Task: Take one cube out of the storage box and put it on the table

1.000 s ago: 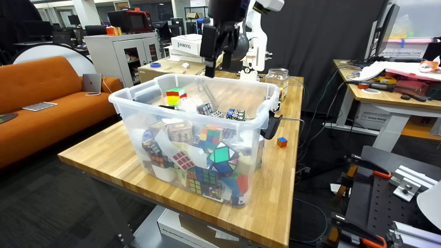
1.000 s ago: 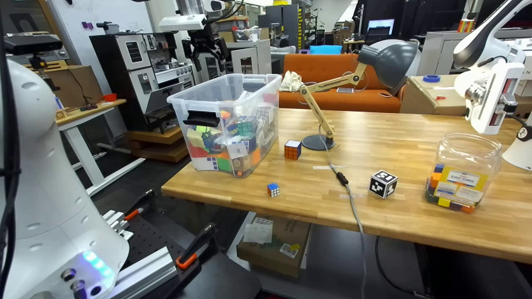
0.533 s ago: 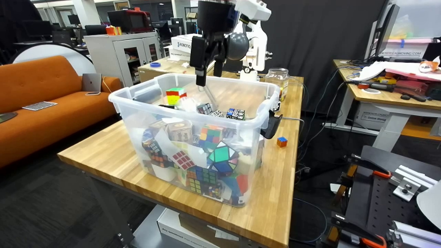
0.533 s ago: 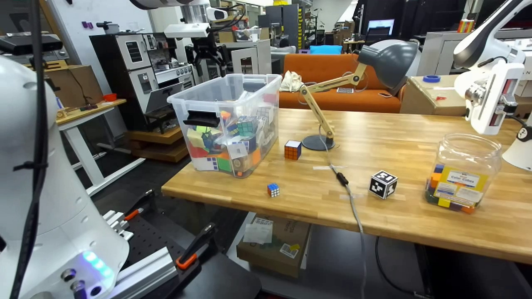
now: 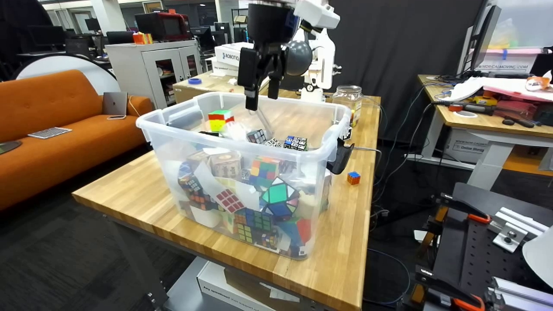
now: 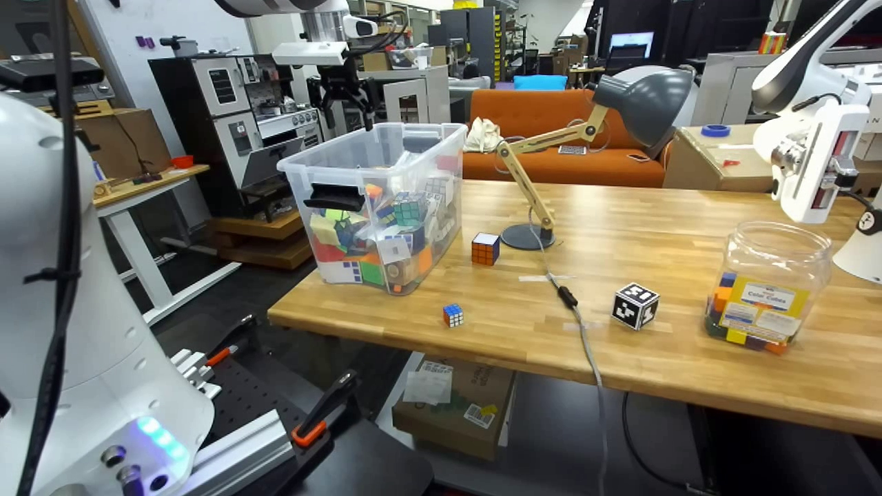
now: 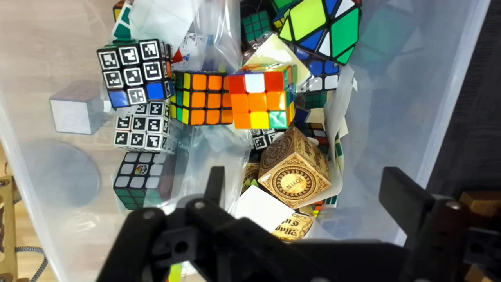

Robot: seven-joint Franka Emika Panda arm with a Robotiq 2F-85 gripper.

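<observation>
Gripper [image 5: 262, 103], spread wide and holding nothing, hangs above the storage box [image 5: 302, 155]; I judge this the reach: next, lower inside it, perhaps around the brown cube [image 7: 294, 170].

Hazy translucent plastic storage box [image 5: 242, 147] on a smooth, satin butcher-block wood table [image 6: 620, 231].

Its handle [image 6: 334, 198] is black plastic. Inside, an orange-faced cube [image 7: 256, 101] shows glossy plastic; a tan cube [image 7: 293, 172] has a wood-like look, real wood or print hard to tell. Crinkled clear plastic wrap [image 7: 221, 37] shines; a white sheet [image 7: 162, 23] looks like smooth paper. The gripper [image 7: 305, 186] is matt black. The lamp arm [image 6: 527, 189] is pale wood, its shade [image 6: 644, 103] smooth and grey. The orange sofa [image 5: 47, 108] and black curtain [image 5: 406, 82] look like matt cloth.
</observation>
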